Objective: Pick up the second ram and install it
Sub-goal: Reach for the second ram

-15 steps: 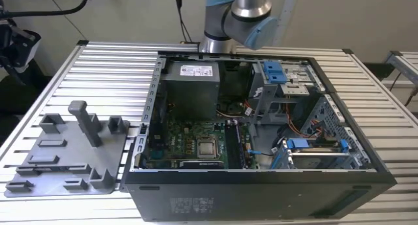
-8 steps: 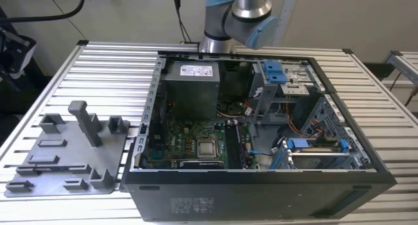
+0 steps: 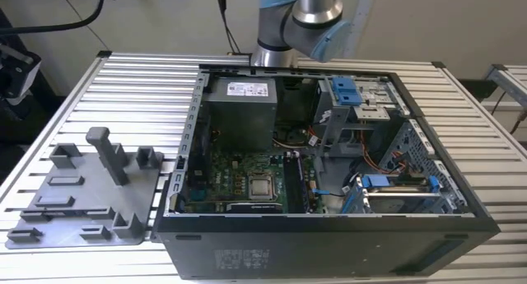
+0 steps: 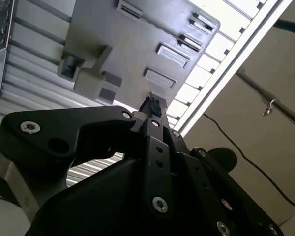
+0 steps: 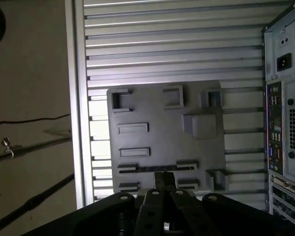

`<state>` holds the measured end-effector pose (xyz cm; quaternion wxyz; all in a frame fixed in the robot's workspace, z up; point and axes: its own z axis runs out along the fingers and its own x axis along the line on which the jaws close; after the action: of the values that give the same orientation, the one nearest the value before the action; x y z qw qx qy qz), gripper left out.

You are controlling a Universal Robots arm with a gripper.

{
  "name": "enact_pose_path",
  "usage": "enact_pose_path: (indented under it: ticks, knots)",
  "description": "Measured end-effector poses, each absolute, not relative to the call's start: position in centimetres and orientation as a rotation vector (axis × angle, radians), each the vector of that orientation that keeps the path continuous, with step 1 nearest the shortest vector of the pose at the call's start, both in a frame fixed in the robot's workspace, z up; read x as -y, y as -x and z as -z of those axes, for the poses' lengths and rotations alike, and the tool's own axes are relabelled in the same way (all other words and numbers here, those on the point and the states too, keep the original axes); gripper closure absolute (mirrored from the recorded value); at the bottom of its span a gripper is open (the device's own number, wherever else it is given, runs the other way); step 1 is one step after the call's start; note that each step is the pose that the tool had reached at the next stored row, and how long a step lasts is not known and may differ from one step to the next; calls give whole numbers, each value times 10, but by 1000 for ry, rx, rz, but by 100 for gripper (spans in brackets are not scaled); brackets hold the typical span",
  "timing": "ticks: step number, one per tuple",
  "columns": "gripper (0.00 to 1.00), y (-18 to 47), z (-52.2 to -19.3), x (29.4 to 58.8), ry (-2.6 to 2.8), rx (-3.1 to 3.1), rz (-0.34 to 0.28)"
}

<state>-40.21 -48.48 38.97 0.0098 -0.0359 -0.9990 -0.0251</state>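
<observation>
The second ram (image 5: 152, 168) is not in the gripper (image 5: 163, 179). From where I stand, the two black fingertips look drawn together with nothing between them, and they hang over the stick in the first wrist view. The ram stands on edge in the grey tray (image 5: 167, 142), bridging two slotted holders in a row near one side. It reads only as a thin dark strip, with its faces and label hidden. I'd judge it light, stiff and thin, and easy to skew or crack if squeezed at one end. It is best pinched across its flat faces at mid-length. The tray lies on the slatted table (image 5: 177, 49), beside the open computer case (image 3: 329, 247).
</observation>
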Motion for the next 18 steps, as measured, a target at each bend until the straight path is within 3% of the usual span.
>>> enact_pose_path:
  ticks: [18]
  knots:
    - [89,394,-388,510,111,3119,78]
